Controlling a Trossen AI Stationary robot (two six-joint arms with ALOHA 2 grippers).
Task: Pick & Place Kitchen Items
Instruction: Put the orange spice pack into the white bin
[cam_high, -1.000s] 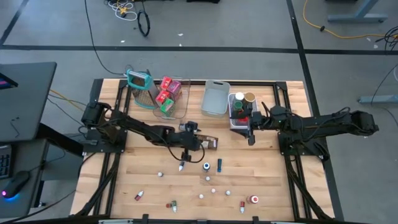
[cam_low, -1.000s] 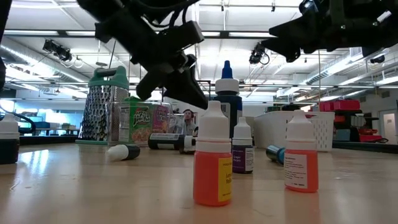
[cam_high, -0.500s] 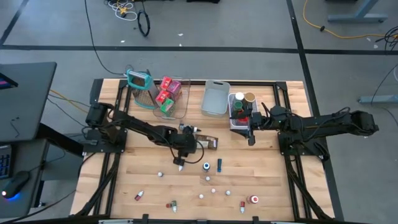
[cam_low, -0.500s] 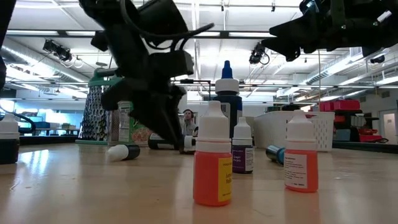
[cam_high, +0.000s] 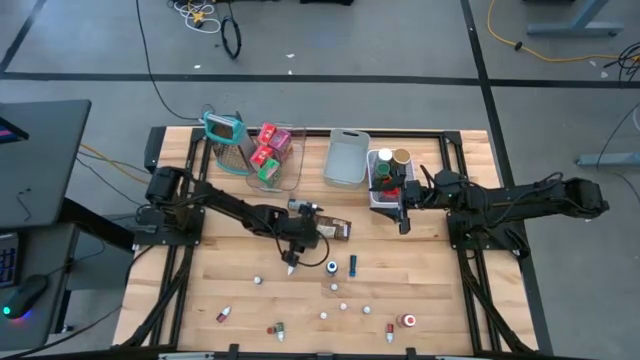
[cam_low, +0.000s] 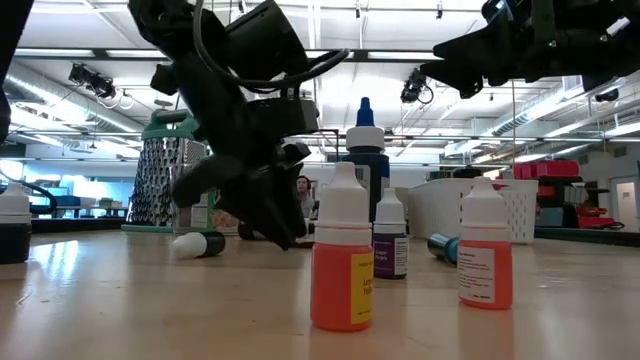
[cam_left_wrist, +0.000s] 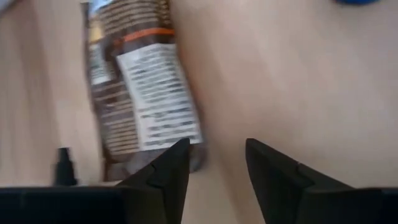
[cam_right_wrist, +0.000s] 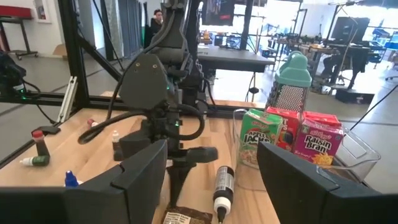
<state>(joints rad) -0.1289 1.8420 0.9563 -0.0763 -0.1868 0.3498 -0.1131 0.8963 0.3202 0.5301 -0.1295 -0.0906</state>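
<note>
My left gripper (cam_high: 296, 246) is open and low over the table's middle, beside the near end of a brown packet (cam_high: 336, 230). In the left wrist view its fingers (cam_left_wrist: 214, 152) stand by the packet's end (cam_left_wrist: 146, 106); whether they touch it I cannot tell. A dark-capped bottle (cam_high: 305, 207) lies just beyond. Several little bottles (cam_high: 291, 268) and a blue bottle (cam_high: 352, 265) are scattered toward the near edge. My right gripper (cam_high: 403, 215) hangs open and empty beside the white bin (cam_high: 372, 196); its fingers show wide apart in its own wrist view (cam_right_wrist: 211, 171).
At the far edge stand a teal-framed grater (cam_high: 225, 135), a clear bin (cam_high: 262, 180) with red boxes (cam_high: 268, 145), a grey bin (cam_high: 345, 160) and the white bin with lidded jars (cam_high: 392, 158). Orange dropper bottles (cam_low: 340, 260) stand close before the low camera.
My left gripper has come down from above the table to just over its surface, moving slightly toward the near-left, and has tipped its fingers downward beside the brown packet. The packet and bottles have stayed where they were.
</note>
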